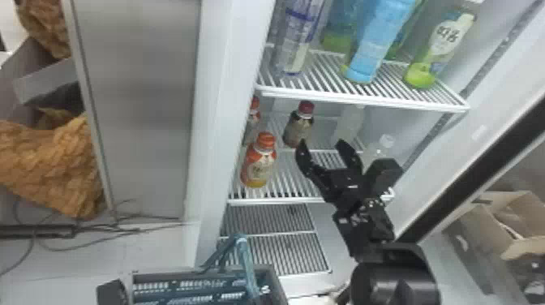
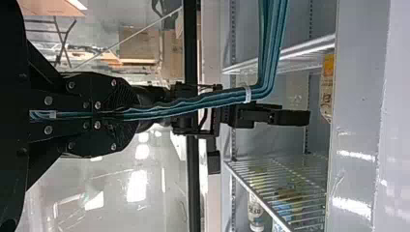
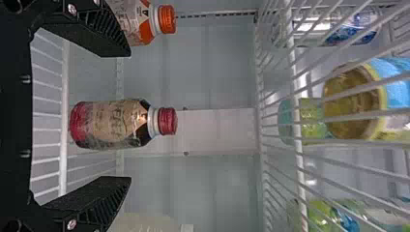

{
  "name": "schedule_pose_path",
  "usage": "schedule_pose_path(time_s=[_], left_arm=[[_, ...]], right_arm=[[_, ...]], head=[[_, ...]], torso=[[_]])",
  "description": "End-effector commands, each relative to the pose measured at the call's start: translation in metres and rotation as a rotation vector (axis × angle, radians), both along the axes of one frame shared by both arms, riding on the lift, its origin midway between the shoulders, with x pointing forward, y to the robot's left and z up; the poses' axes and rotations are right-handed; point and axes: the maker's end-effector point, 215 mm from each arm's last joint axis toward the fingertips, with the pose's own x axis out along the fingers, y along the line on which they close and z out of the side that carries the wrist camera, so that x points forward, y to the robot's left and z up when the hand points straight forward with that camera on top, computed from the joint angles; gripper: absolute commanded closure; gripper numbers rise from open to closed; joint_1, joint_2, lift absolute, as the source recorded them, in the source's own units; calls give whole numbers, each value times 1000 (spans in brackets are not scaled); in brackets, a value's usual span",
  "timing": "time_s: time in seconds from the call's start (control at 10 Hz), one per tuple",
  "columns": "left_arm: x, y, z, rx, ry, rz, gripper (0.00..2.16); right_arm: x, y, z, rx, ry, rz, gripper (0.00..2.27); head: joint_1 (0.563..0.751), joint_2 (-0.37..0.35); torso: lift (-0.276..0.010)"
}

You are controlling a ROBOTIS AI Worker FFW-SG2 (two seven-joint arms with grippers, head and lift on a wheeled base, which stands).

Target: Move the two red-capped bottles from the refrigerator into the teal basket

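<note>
Black, two-fingered, the right gripper [image 1: 321,145] stands spread at the lower shelf's [image 1: 284,200] mouth, gripping nothing. Between ten and eleven o'clock from it in the head view stands the red-capped bottle [image 1: 299,129], upright towards the back. The left gripper [image 2: 116,115] is closed beside the teal handle [image 2: 212,99]; the basket [image 1: 275,282] sits near seven o'clock. A second red-capped bottle cannot be confirmed; the basket's contents cannot be fully made out.

Step in hand, as judged: approach for a pick. Next move: advance inward, keep the fingers either side of the bottle's body, then close below the cap.

Edges: the upper shelf [image 1: 365,99] crosses at twelve to two o'clock; lift should be slight, and withdrawal straight outward beneath it. An orange-capped bottle [image 1: 259,166] stands between eight and nine o'clock, near the shelf's front edge; a sideways exit could topple it. A pale bottle [image 1: 349,123] at two o'clock limits swing that way. Room between it and the red-capped bottle appears adequate for one finger.
</note>
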Motion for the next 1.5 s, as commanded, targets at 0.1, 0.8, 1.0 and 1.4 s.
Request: schedule_pose_path(time_s=[0.1,0.8,1.0,1.4], left_arm=[[-1,-3,0,-7,7,-7,1099],[-4,-8,6,-45,30,-19,1099],[-7,-11,8,-50,31,-31,1098],[-17,-21,13,-75,46,-72,1098]], right_arm=[[19,-4,-5,-29,15,-15,96],[50,-13,-8,-59,33,-46,93],[59,-2,-8,-58,41,-30,91],[69,1,-6,-58,44,-32,91]], head=[[695,-350],[695,-350],[695,-350],[695,-350]], torso=[[-228],[-228],[-228],[-228]])
